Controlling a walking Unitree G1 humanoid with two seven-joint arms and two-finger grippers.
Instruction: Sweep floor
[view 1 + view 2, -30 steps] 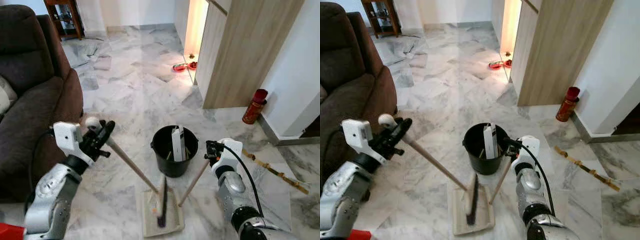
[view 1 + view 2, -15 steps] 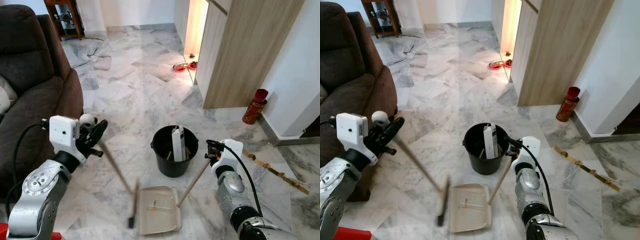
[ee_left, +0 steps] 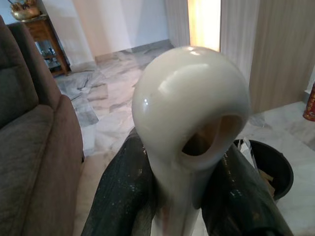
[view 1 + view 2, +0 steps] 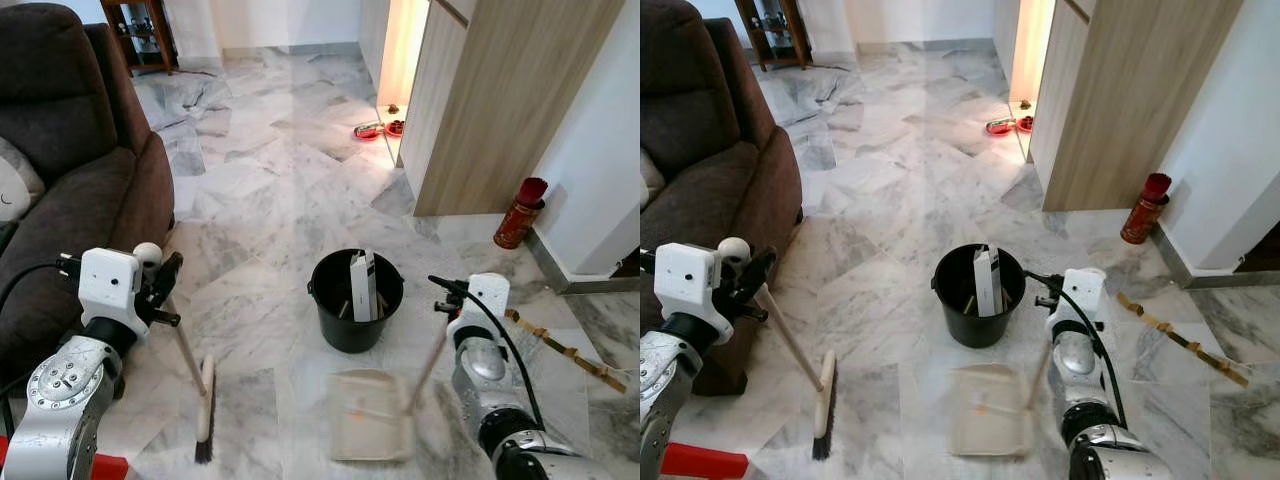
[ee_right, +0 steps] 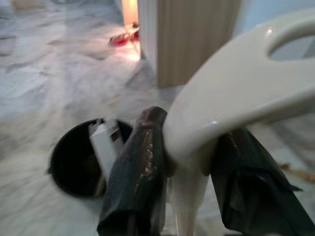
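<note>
Head view: black bucket (image 4: 356,300) mid-floor; left gripper (image 4: 158,280) slants the broom (image 4: 203,410) down beside it, right gripper (image 4: 447,300) holds the dustpan (image 4: 370,415) before it. Wrist views: both grippers' fingers (image 3: 123,196) clamp white handle tops.

Floor (image 4: 270,190): polished marble tile, grey-veined, glossy with reflected light. Broom (image 4: 190,375): pale wooden shaft, dark bristles, smooth glossy cream plastic end cap (image 3: 189,105). Dustpan (image 4: 370,415): matt beige plastic on a wooden shaft, capped by a glossy white plastic handle loop (image 5: 236,93). Left gripper (image 3: 189,196) and right gripper (image 5: 189,191): black fingers, matt and dust-speckled, clamped on those caps. Bucket (image 4: 355,300): smooth black plastic. Armchair (image 4: 70,190): brown, soft matt cloth. Cabinet (image 4: 500,100): matt wood-grain panel. Arm shells: brushed silver metal.
</note>
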